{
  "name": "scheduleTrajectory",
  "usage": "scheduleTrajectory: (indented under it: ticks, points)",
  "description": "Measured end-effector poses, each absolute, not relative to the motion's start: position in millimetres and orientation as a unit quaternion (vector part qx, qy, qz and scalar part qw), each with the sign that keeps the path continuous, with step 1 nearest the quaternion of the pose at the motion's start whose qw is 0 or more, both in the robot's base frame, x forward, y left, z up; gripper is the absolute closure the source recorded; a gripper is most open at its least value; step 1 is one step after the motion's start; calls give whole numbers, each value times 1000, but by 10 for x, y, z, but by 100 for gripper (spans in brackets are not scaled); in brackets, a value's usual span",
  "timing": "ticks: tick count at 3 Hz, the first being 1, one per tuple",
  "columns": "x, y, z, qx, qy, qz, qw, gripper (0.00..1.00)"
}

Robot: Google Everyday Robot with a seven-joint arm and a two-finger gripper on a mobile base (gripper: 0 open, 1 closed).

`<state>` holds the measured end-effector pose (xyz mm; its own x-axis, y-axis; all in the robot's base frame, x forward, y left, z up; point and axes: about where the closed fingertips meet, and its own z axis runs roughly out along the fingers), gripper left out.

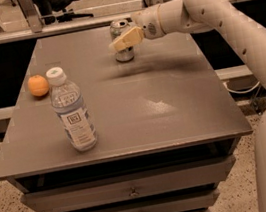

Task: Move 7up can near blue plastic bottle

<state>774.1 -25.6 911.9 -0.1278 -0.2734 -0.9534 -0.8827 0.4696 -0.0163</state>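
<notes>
The tool point(124, 40) hovered at the far 7up can point(124, 54), its grip impossible to tell. Likely light, slick and dentable, the can seemed best held mid-body.

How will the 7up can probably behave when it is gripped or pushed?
The 7up can stands upright and looks like thin metal: probably light, and a hard squeeze may dent it. The gripper is at its upper half; a push that high could tip it, and its round body would then roll. A lower push would likely slide it.
</notes>
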Motion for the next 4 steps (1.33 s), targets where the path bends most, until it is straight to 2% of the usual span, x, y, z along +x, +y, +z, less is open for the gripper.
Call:
scheduleTrajectory:
  ticks: [1, 2, 3, 4]
  points:
    - [7754, -114, 9016, -418, 682, 307, 515, 17]
    - [7711, -52, 8984, -414, 671, 319, 525, 49]
    - [7600, -105, 9113, -410, 654, 331, 543, 72]
    - [7224, -225, 9427, -438, 624, 341, 550, 95]
